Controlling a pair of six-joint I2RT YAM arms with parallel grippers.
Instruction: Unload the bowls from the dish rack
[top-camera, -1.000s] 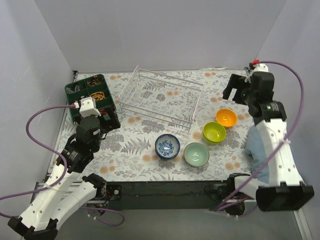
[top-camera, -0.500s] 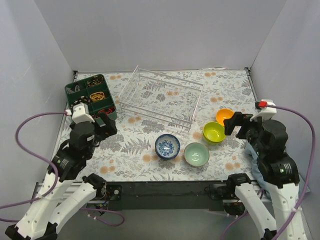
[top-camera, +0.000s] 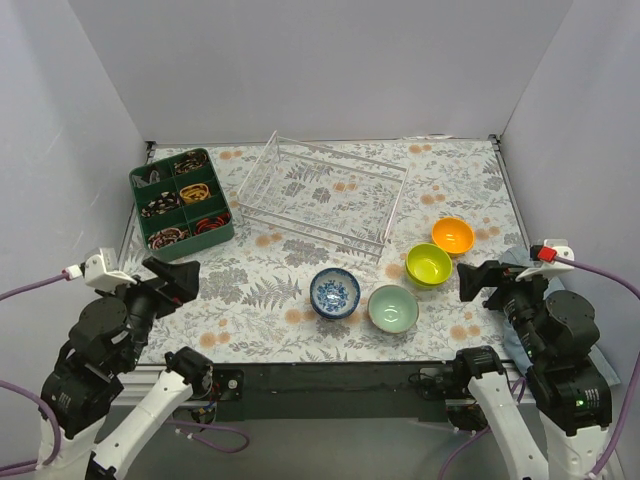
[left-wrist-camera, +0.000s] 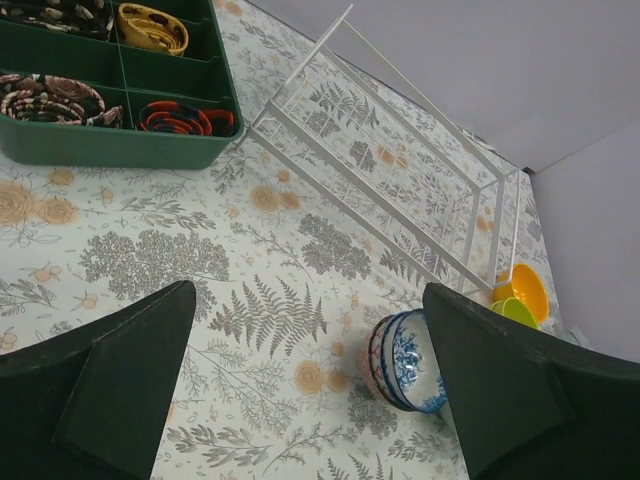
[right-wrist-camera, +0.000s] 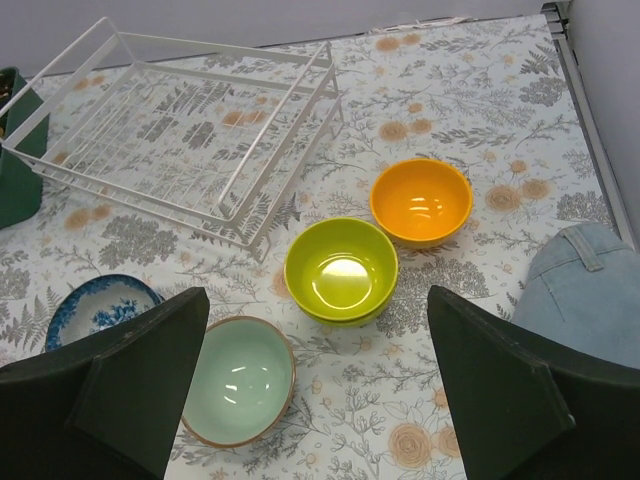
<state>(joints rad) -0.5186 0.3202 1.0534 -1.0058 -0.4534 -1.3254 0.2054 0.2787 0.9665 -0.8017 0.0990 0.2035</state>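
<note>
The white wire dish rack (top-camera: 322, 197) stands empty at the back middle of the table. The bowls sit in front of it: a blue-and-white stack (top-camera: 335, 292) with a pink-patterned one under it (left-wrist-camera: 375, 355), a pale green bowl (top-camera: 393, 308), a lime-yellow stack of two (top-camera: 428, 264) and an orange bowl (top-camera: 453, 235). My left gripper (top-camera: 170, 282) is open and empty, raised at the near left. My right gripper (top-camera: 478, 281) is open and empty, raised at the near right, to the right of the bowls (right-wrist-camera: 341, 270).
A dark green compartmented tray (top-camera: 181, 202) with small items stands at the back left. A pale blue cloth (right-wrist-camera: 585, 290) lies at the right edge. Grey walls enclose the table on three sides.
Both arms have pulled back toward the near edge and the left has risen. The right gripper has come from the back right corner, the left from beside the green tray. The bowls have not moved.
</note>
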